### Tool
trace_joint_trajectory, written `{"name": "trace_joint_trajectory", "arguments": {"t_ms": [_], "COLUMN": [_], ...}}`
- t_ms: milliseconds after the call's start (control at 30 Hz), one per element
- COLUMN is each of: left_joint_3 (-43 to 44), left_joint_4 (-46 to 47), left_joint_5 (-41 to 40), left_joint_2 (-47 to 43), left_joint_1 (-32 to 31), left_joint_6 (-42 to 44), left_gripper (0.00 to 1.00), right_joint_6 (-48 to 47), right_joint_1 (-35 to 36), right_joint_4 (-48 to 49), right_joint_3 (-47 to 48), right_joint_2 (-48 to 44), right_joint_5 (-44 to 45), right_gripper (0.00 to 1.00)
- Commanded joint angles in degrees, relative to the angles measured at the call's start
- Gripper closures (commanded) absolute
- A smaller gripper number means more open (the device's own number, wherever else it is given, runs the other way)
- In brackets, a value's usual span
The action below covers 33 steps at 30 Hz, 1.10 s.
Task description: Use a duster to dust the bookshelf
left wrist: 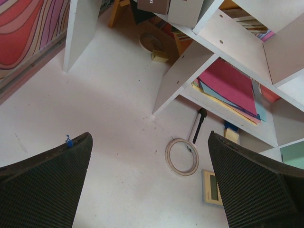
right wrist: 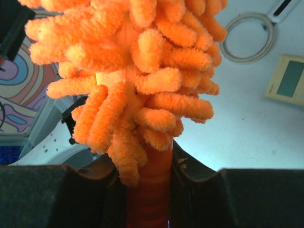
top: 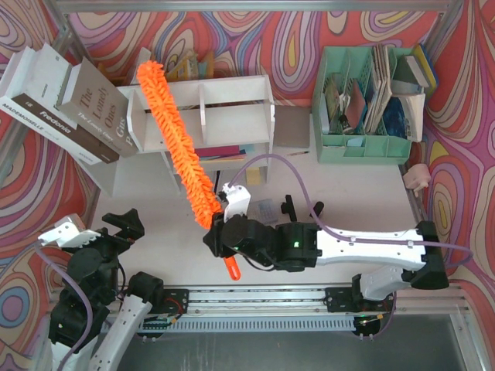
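The orange fluffy duster (top: 176, 139) slants from the middle of the table up over the white bookshelf (top: 232, 104), its tip near the shelf's top left corner. My right gripper (top: 219, 236) is shut on the duster's orange handle, whose end pokes out below at the handle tip (top: 232, 269). In the right wrist view the handle (right wrist: 151, 190) sits clamped between both black fingers, with the fluffy head (right wrist: 137, 66) filling the frame above. My left gripper (top: 108, 224) hangs open at the near left, nothing between its fingers (left wrist: 42, 185). The bookshelf's lower tier (left wrist: 223, 57) shows in the left wrist view.
Large books (top: 69, 108) lean against the shelf's left side. A mint green organizer (top: 371, 104) with papers stands at the back right. A tape ring (left wrist: 182, 156), a small calculator (left wrist: 212, 187) and a pen (left wrist: 197, 125) lie on the table by the shelf. Coloured paper (left wrist: 228, 90) lies inside the shelf.
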Motion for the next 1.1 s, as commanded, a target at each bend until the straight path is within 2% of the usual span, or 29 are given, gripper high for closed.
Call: {"name": "trace_joint_trajectory", "arguments": {"t_ms": [0, 300, 600, 867, 1067], "left_joint_3": [0.29, 0.28, 0.28, 0.28, 0.27], "left_joint_4": [-0.43, -1.29, -1.31, -1.35, -1.22], "left_joint_5": [-0.33, -1.46, -0.63, -0.46, -0.19], "left_joint_2": [0.12, -1.39, -1.08, -0.98, -1.05], "left_joint_1": [0.25, 0.31, 0.2, 0.09, 0.07], "left_joint_6": [-0.31, -1.11, -1.26, -1.32, -1.23], "left_gripper": [0.01, 0.02, 0.02, 0.02, 0.01], "right_joint_6": [4.76, 10.25, 7.94, 6.36, 9.5], "right_joint_1": [1.24, 1.55, 1.67, 3.47, 3.48], "right_joint_4": [2.59, 4.81, 4.7, 7.27, 4.02], "right_joint_3": [1.61, 1.97, 7.52, 7.86, 8.77], "right_joint_2": [2.45, 8.96, 14.38, 12.7, 15.17], "right_joint_5": [2.96, -1.99, -8.2, -4.76, -6.31], "right_gripper": [1.0, 1.0, 1.0, 1.0, 1.0]}}
